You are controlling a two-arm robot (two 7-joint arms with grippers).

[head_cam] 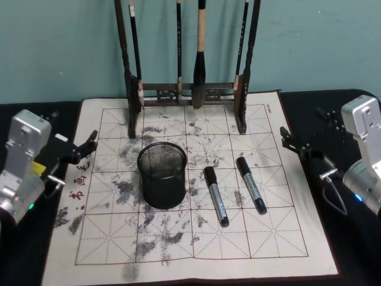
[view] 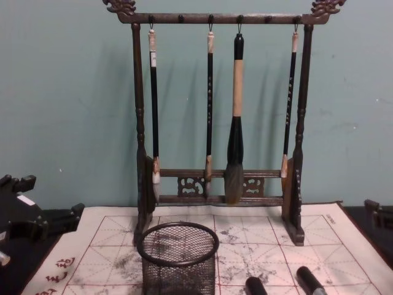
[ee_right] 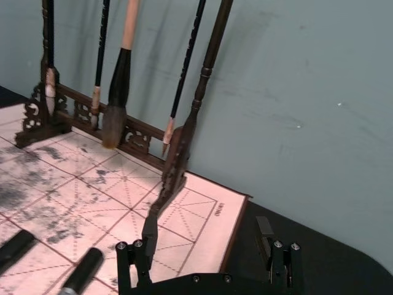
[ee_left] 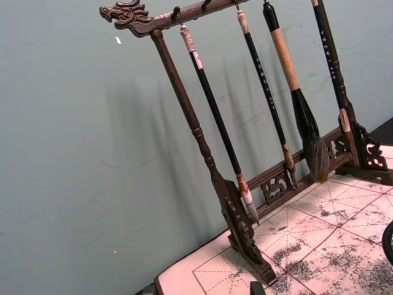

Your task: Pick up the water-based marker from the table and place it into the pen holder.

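On the table (head_cam: 315, 104), an ink-stained mat (head_cam: 268, 238) carries 2 pens. The left marker (head_cam: 216, 195) and right marker (head_cam: 251, 185) lie flat just right of the pen holder (head_cam: 162, 190), probably an easy reach for the right gripper (head_cam: 289, 140), spread wide and empty at that edge. The left gripper (head_cam: 86, 146), likewise spread and empty, sits opposite.

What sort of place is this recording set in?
Probably a calligraphy practice desk: a cream, ink-stained mat with red grid, a tall dark wooden rack hung with brushes, a black wire-mesh cup. Left tool and right tool sit idle beside the mat.
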